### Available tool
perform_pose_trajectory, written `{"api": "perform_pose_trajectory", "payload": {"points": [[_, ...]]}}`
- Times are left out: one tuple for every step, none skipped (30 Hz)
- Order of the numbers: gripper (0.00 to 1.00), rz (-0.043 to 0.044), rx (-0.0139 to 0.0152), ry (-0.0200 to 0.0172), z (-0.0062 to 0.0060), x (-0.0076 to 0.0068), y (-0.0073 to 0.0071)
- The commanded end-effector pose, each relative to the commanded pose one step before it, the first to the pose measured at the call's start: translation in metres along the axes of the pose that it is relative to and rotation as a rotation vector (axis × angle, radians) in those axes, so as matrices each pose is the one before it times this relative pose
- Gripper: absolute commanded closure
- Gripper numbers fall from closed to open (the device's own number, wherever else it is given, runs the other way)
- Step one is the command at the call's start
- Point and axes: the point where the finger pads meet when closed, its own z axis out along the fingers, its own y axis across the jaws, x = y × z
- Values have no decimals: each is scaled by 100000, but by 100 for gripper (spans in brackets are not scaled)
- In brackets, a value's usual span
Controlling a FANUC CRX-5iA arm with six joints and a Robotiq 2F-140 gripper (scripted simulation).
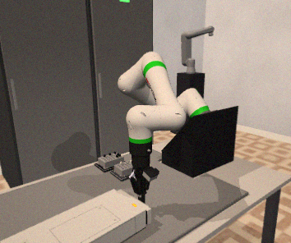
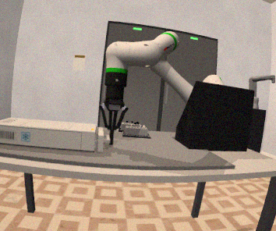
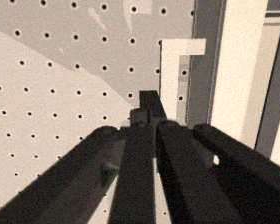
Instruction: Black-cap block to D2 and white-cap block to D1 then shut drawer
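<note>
Exterior view, left to right. Cooler COLD point(image 2: 39, 134) lying long on the table point(image 2: 148, 165), drawer front point(image 2: 100, 140) at its right end standing slightly out from the body; small amber lamp point(image 1: 134, 204) lit on the top near that end. Gripper point(image 2: 111, 141) just right of the drawer front, pointing straight down, fingers pressed together with nothing between them, tips near the perforated deck point(image 3: 51, 115). Arm point(image 2: 140, 52) rising vertically from the wrist, bending at a green-banded elbow, then sloping down right behind the black housing point(image 2: 218, 117). 2 cooling blocks point(image 1: 115, 163) side by side on the deck beyond the gripper, cap colours too small to tell. Wrist view: closed fingers beside a white L-shaped drawer handle.
</note>
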Motion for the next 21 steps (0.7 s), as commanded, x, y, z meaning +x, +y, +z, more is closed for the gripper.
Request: {"api": "perform_pose_trajectory", "payload": {"points": [[90,0,-244,58,-143,24,163],[90,0,0,0,0,0,33],[90,0,0,0,0,0,33],[90,0,0,0,0,0,33],[90,0,0,0,0,0,0],[90,0,0,0,0,0,0],[90,0,1,0,0,1,35],[90,0,-1,0,0,-1,32],[90,0,0,0,0,0,33],[90,0,0,0,0,0,33],[90,0,0,0,0,0,33],[90,0,0,0,0,0,33],[90,0,0,0,0,0,33],[90,0,0,0,0,0,33],[90,0,0,0,0,0,33],[90,0,0,0,0,0,33],[90,0,0,0,0,0,33],[90,0,0,0,0,0,33],[90,0,0,0,0,0,33],[90,0,0,0,0,0,33],[90,0,0,0,0,0,33]]}}
